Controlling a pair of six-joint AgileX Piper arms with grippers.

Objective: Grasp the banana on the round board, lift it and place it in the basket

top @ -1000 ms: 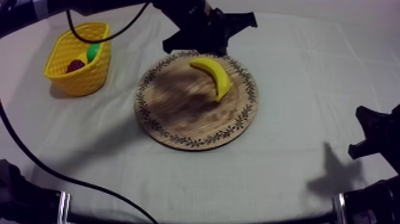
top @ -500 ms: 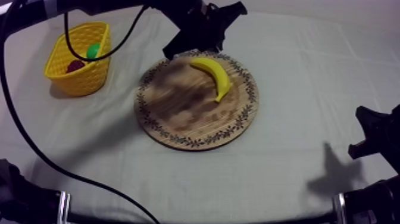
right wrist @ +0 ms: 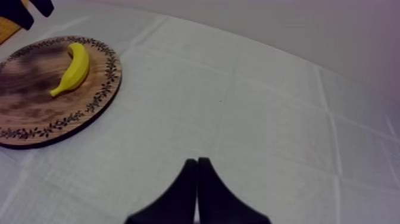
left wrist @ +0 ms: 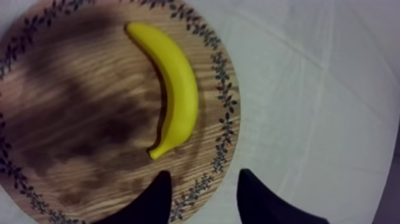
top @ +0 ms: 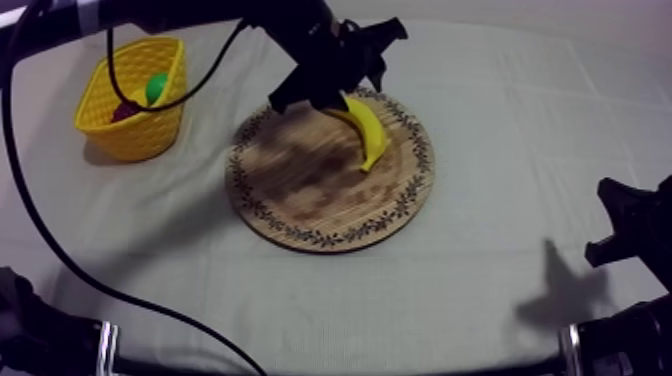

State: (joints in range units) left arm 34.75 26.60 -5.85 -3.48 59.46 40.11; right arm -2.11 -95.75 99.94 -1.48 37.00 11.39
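**Top view.** The banana (top: pixel 362 128) lies on the upper right part of the board (top: pixel 300 200), at the centre of the frame. The left gripper (left wrist: pixel 201 192) hovers over the board at upper centre. Its fingers (left wrist: pixel 156 199) are spread with nothing between them, and the banana's thin tip is just beyond them. The basket (top: pixel 150 135), at upper left, holds a small red fruit (top: pixel 126 108) and a green fruit (top: pixel 156 87). The right gripper (right wrist: pixel 197 179), its fingers pressed together, sits low at the right edge over the cloth (top: pixel 480 280).

Robot lab test setup indicated: table (top: pixel 480 290) covered in plain grey-white cloth (top: pixel 150 250), toy banana (top: pixel 366 125) staged on wooden board (top: pixel 310 195), yellow basket (top: pixel 140 125) placed nearby, left arm (top: pixel 170 12) and right arm (top: pixel 635 225) seen at sides.
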